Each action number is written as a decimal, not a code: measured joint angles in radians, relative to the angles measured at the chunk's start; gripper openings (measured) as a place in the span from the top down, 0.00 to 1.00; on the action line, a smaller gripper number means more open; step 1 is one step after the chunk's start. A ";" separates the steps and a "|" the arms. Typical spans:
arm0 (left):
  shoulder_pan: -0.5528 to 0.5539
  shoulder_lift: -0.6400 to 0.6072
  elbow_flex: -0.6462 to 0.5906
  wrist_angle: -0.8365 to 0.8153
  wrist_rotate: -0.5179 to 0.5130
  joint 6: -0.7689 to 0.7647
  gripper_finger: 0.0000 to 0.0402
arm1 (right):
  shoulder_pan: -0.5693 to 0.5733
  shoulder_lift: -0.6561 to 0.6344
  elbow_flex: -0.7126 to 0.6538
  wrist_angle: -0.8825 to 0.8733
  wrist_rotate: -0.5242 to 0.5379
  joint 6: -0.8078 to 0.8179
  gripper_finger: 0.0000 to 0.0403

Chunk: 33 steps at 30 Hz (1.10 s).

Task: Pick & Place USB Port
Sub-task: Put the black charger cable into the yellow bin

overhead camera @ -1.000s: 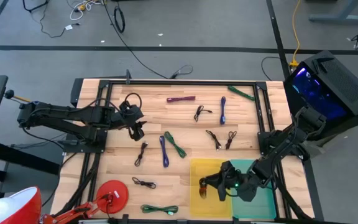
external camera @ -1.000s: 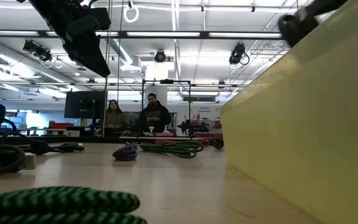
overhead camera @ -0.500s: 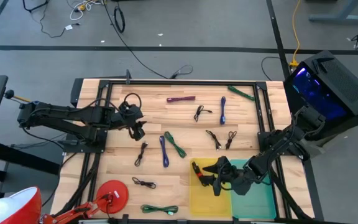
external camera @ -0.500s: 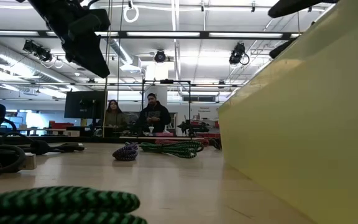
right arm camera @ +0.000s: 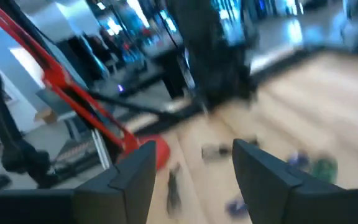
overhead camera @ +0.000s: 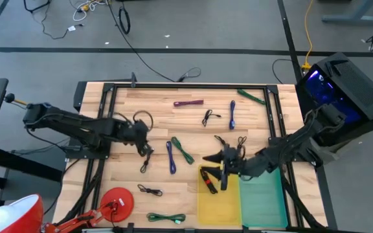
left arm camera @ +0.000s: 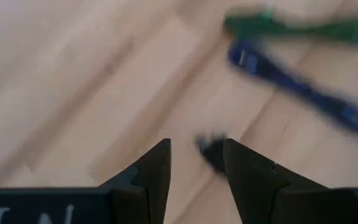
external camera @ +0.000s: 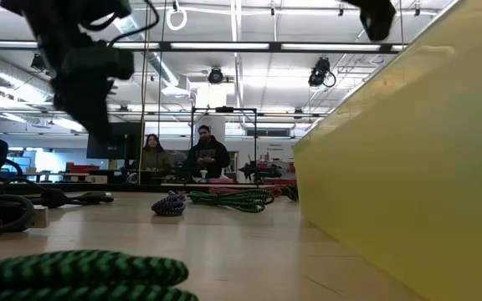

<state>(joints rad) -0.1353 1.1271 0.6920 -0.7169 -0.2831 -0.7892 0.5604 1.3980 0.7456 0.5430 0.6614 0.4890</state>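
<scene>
On the pale wooden table (overhead camera: 122, 178), the left gripper (overhead camera: 145, 150) hangs with fingers spread just above a thin black cable (overhead camera: 146, 160), which lies lengthwise toward the near edge. Beside it lie a blue braided cable (overhead camera: 171, 156) and a green one (overhead camera: 183, 150). The right gripper (overhead camera: 214, 157), spread and empty, hovers by the far rim of the yellow bin (overhead camera: 217, 202), where a dark cable (overhead camera: 206, 180) lies lengthwise; a green bin (overhead camera: 264, 200) adjoins
</scene>
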 joint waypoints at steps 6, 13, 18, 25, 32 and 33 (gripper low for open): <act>-0.130 0.081 -0.062 0.026 0.037 -0.209 0.62 | -0.012 -0.041 0.000 0.118 -0.018 -0.192 0.48; -0.257 0.167 -0.066 0.126 0.060 -0.367 0.62 | 0.006 -0.034 0.000 0.116 -0.027 -0.184 0.48; -0.285 0.226 -0.066 0.182 0.058 -0.408 0.62 | 0.007 -0.034 0.000 0.121 -0.027 -0.184 0.48; -0.284 0.320 -0.062 0.217 0.056 -0.408 0.62 | 0.006 -0.034 0.000 0.124 -0.024 -0.192 0.48; -0.284 0.374 -0.062 0.232 0.046 -0.404 0.67 | 0.006 -0.034 0.000 0.123 -0.024 -0.192 0.48; -0.284 0.374 -0.062 0.228 0.046 -0.403 0.71 | 0.006 -0.034 0.000 0.123 -0.024 -0.192 0.48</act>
<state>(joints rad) -0.4191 1.5009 0.6296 -0.4889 -0.2367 -1.1927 0.5663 1.3643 0.7456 0.6662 0.6376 0.2974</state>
